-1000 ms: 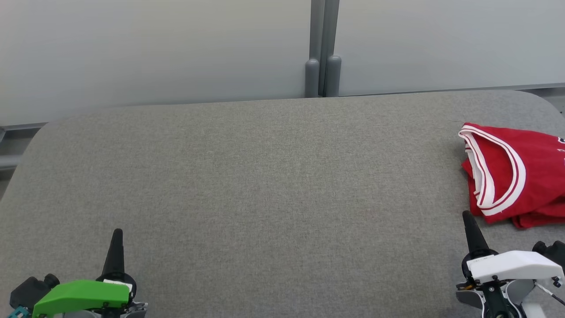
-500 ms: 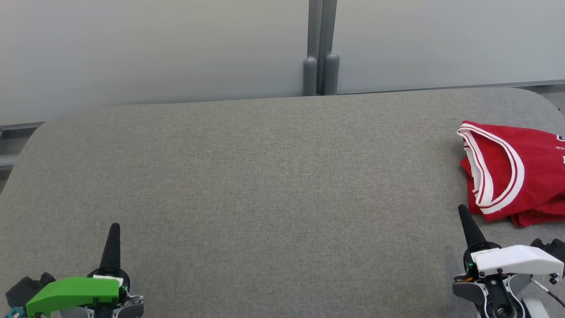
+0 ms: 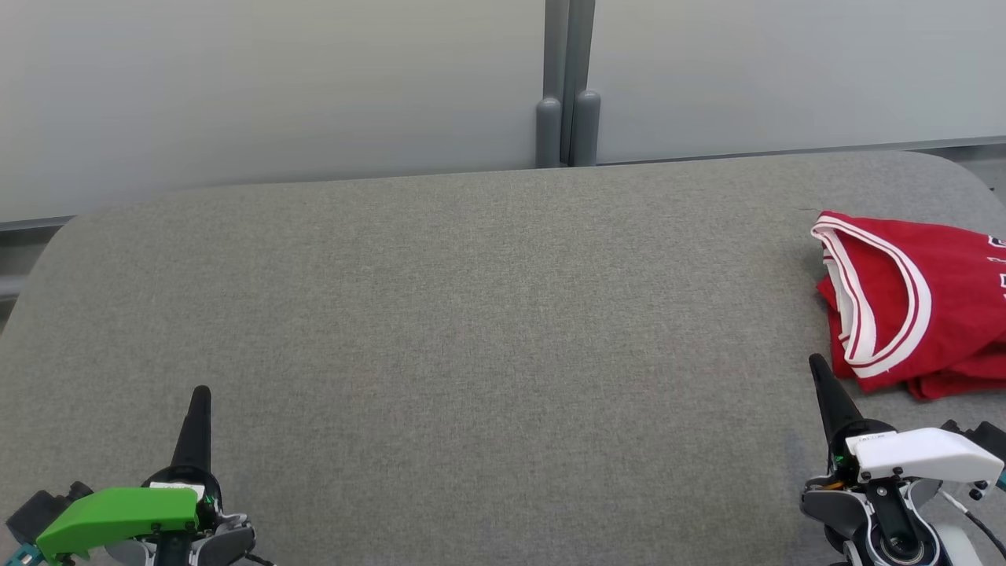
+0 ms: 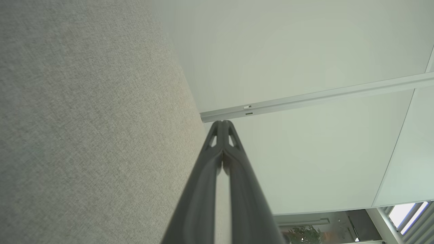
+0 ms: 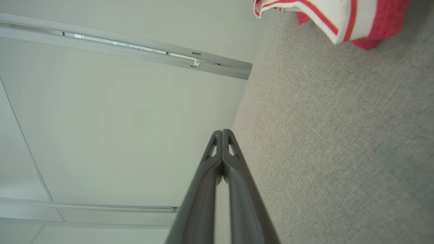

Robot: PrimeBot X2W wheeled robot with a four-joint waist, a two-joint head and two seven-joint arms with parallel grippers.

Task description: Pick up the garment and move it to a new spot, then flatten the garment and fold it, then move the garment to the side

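The garment is a red jersey with white and red trim, lying folded at the table's far right, partly cut off by the head view's edge. A corner of the garment also shows at the top of the right wrist view. My right gripper is shut and empty, its tip just left of and below the jersey's near corner, apart from it. In its own view the right gripper has both fingers pressed together. My left gripper is shut and empty at the lower left, far from the jersey; the left gripper shows closed fingers.
The grey fabric-covered table spans the head view, with rounded far corners. Pale wall panels and a grey post stand behind its far edge.
The head camera has shifted, so the whole scene sits slightly higher. Both grippers stay shut and empty, and the jersey lies where it was.
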